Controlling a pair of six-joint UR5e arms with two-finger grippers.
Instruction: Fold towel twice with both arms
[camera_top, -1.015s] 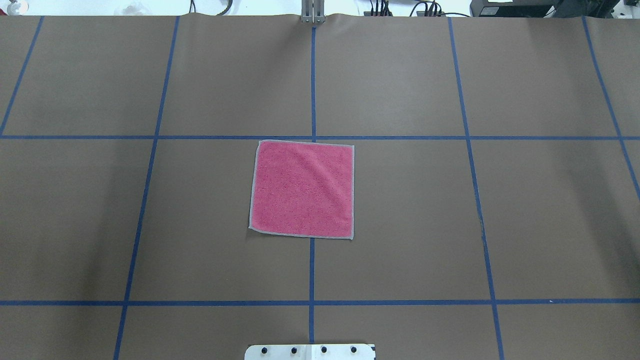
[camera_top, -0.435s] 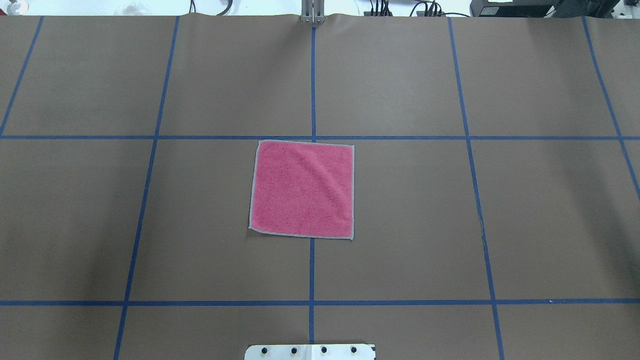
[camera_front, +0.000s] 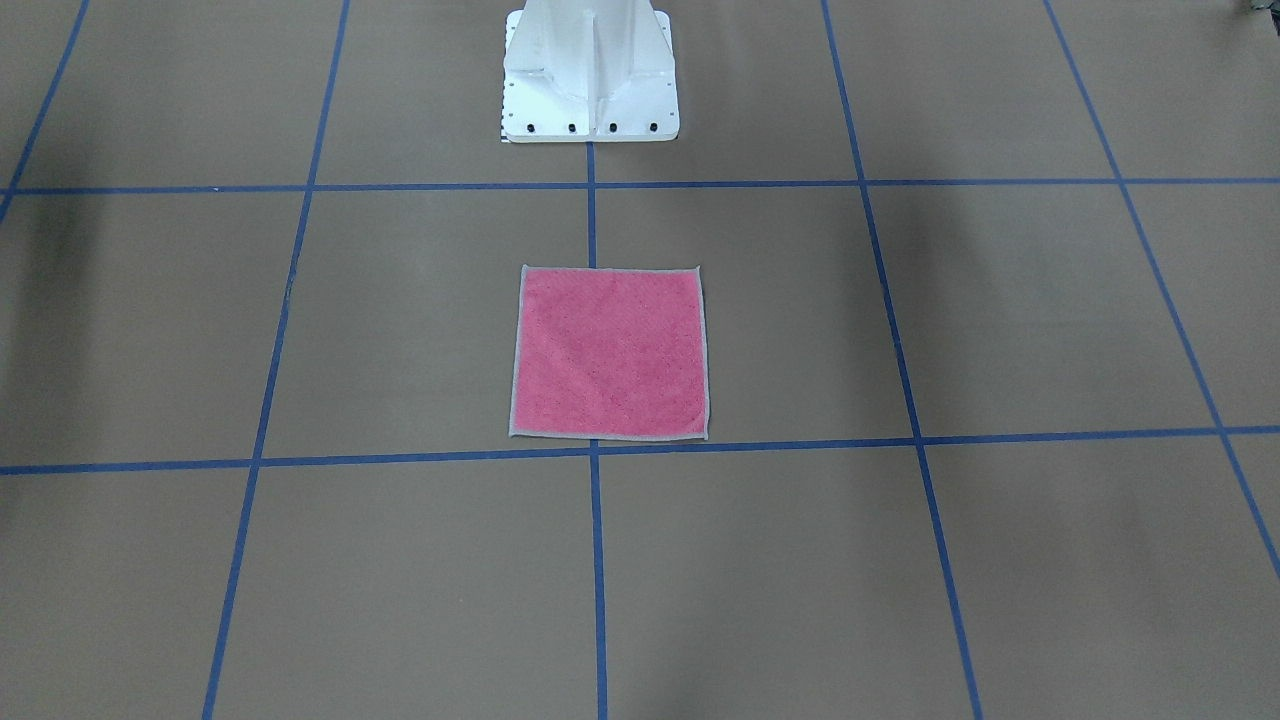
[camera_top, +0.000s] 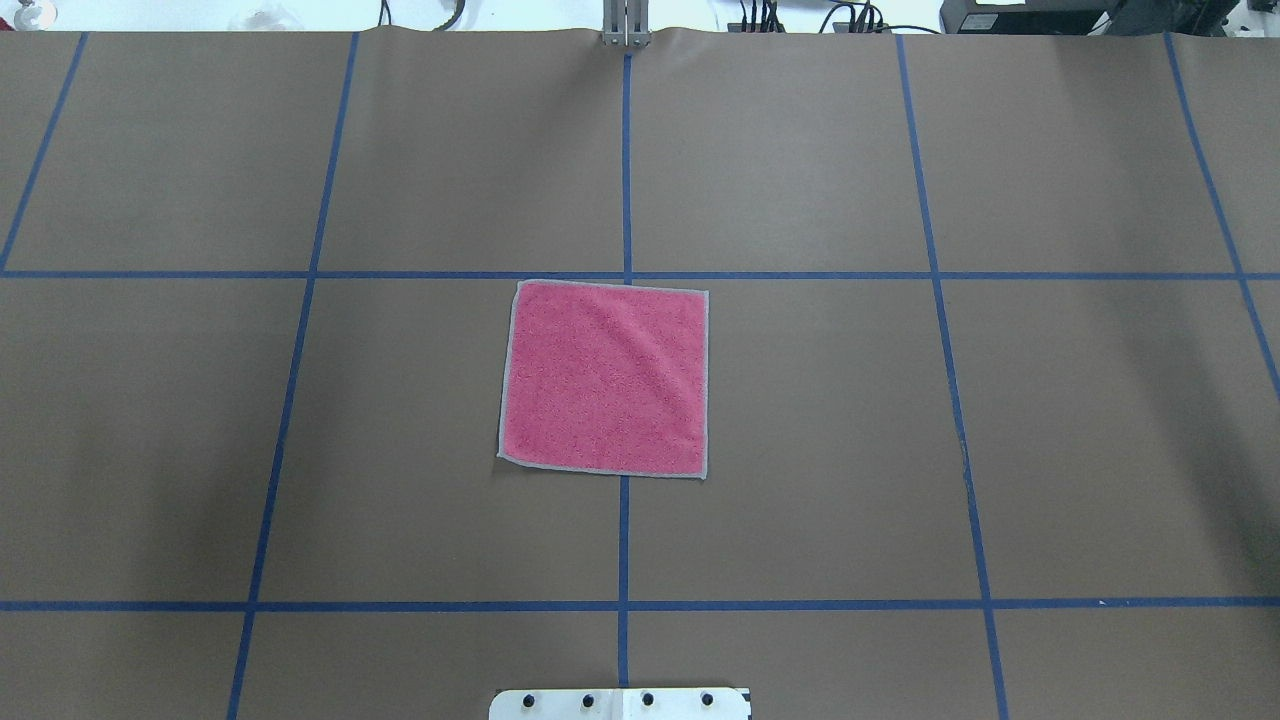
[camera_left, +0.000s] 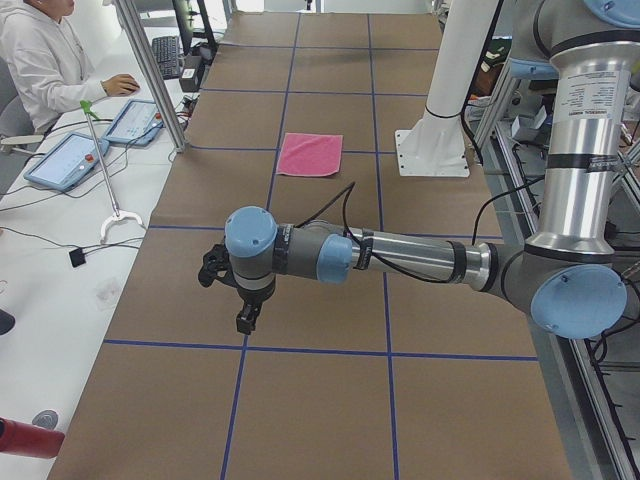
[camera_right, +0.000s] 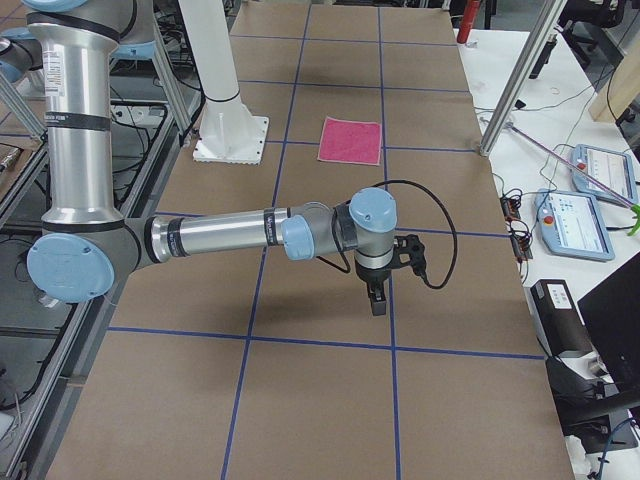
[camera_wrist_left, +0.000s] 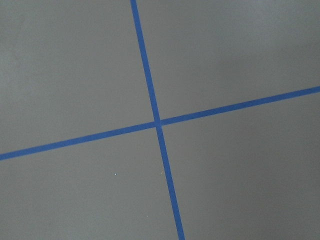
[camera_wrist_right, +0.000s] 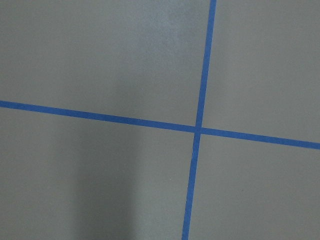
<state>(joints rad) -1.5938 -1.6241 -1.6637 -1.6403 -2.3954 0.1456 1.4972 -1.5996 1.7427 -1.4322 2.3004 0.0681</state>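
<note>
On the brown table (camera_top: 800, 400) I'd bring the left arm (camera_left: 400, 258) and right arm (camera_right: 220, 235) in from opposite ends to the towel (camera_top: 605, 378) lying flat, pink up, at centre, taking matching corners together; I cannot tell whether the left gripper (camera_left: 246, 318) or right gripper (camera_right: 377, 300) has its fingers apart

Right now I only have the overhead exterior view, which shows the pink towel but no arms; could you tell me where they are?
Observer: The left arm stretches high over the table, the left end effector well away from the towel.
Operator: And the other?
Observer: The right arm mirrors it at the opposite end, right end effector pointing down.
Operator: Do the wrist cameras see the towel?
Observer: No, each shows only a blue tape crossing.
</note>
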